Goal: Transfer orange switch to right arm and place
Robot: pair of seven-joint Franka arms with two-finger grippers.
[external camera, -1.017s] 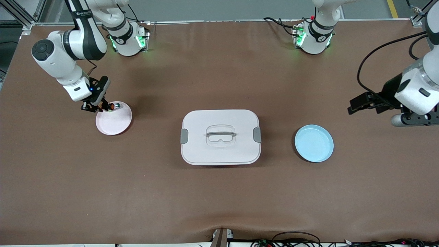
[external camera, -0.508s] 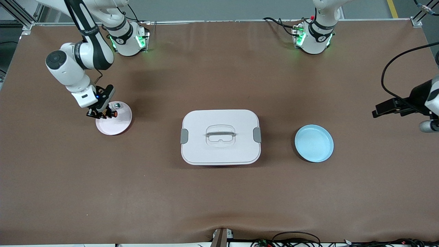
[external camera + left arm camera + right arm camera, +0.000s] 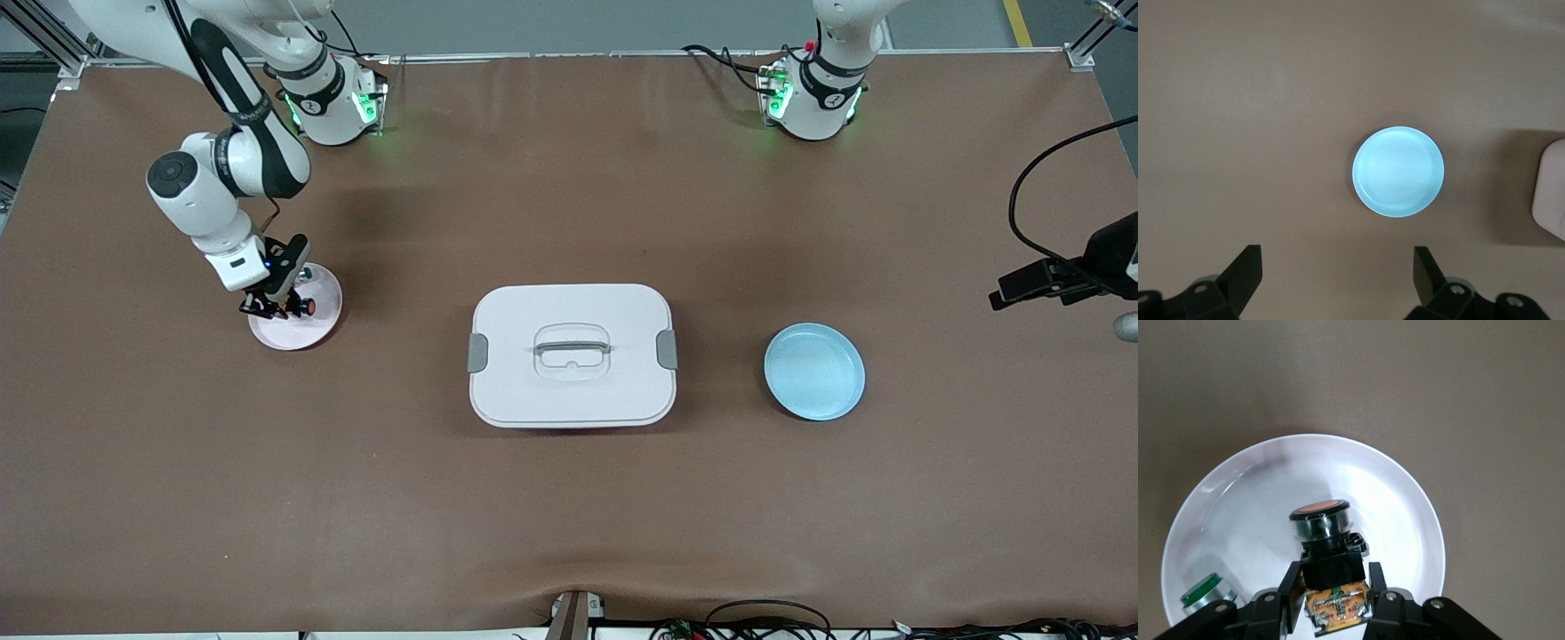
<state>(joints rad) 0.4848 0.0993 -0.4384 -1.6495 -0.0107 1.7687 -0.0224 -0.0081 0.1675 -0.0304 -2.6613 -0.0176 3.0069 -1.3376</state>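
The orange switch (image 3: 1322,519), a stubby black body with an orange cap and an orange-brown base, is clamped between the fingers of my right gripper (image 3: 1333,584). The right gripper (image 3: 271,308) holds it low over the pale pink plate (image 3: 307,338) at the right arm's end of the table, cap pointing out over the plate (image 3: 1395,495). My left gripper (image 3: 1013,289) hangs high over the table's left-arm end. Its fingers stand wide apart with nothing between them (image 3: 1338,280).
A small green and silver part (image 3: 1205,592) lies in the pink plate near its rim. A white lidded box (image 3: 572,391) sits mid-table. A light blue plate (image 3: 813,371) lies between the box and the left gripper, seen from above (image 3: 1398,171).
The right arm has carried the switch down and inward over the pink plate. The left arm has drawn back toward its end of the table, partly out of the front view.
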